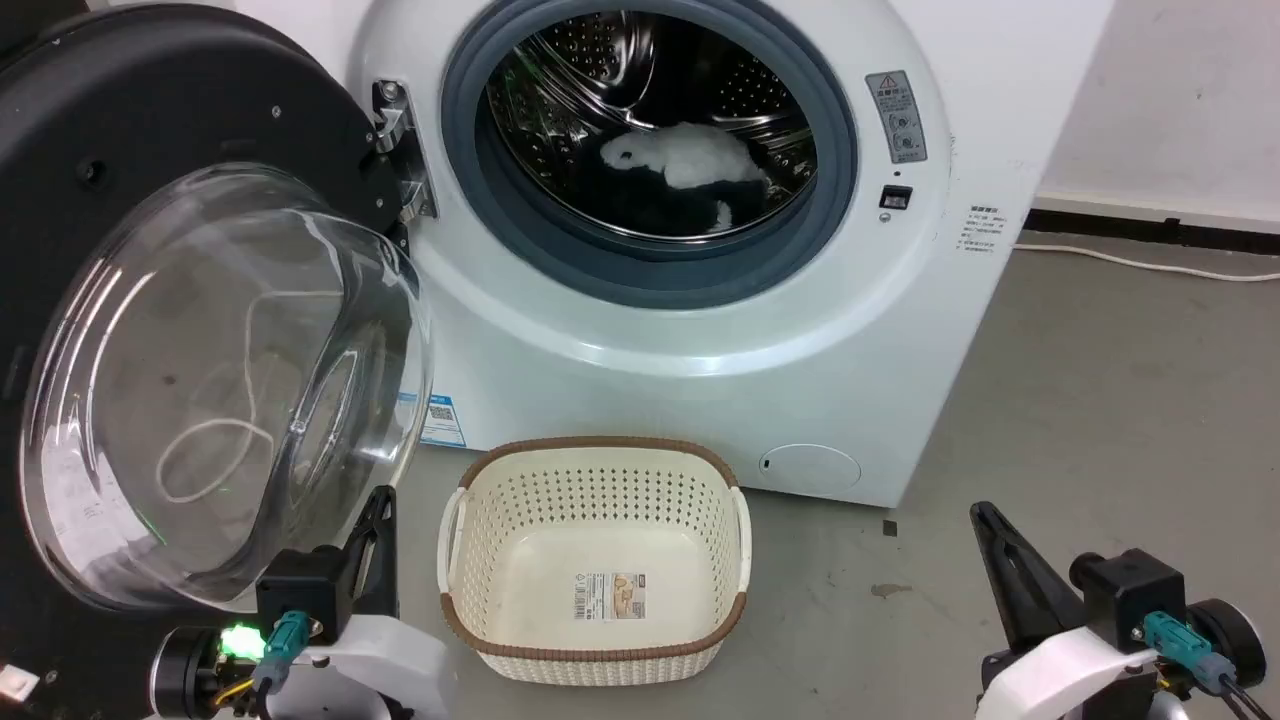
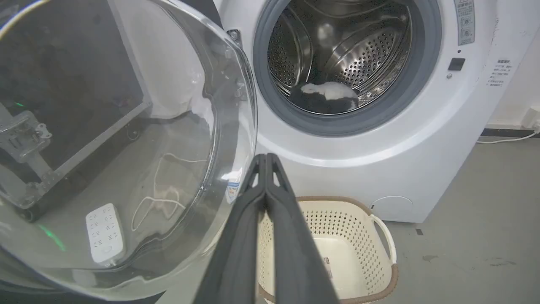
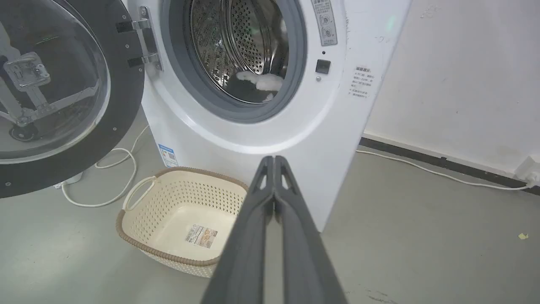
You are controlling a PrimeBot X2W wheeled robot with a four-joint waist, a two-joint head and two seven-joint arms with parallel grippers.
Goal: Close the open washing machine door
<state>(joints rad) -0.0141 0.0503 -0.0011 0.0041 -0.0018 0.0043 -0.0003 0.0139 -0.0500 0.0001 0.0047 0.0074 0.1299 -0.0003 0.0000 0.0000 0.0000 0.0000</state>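
The washer [image 1: 760, 330] stood with its door [image 1: 110, 130] swung wide open to the left on its hinge [image 1: 393, 150], glass bowl [image 1: 220, 390] bulging outward. The door was judged rigid and fairly heavy, its glass slick and breakable, so the black frame's [image 1: 30, 250] free edge, far from the hinge, was the place to push. The left hand [image 1: 381, 505], fingers [image 1: 372, 548] pressed together and empty, sat just beside the bowl; the right hand [image 1: 985, 520], likewise, well apart.
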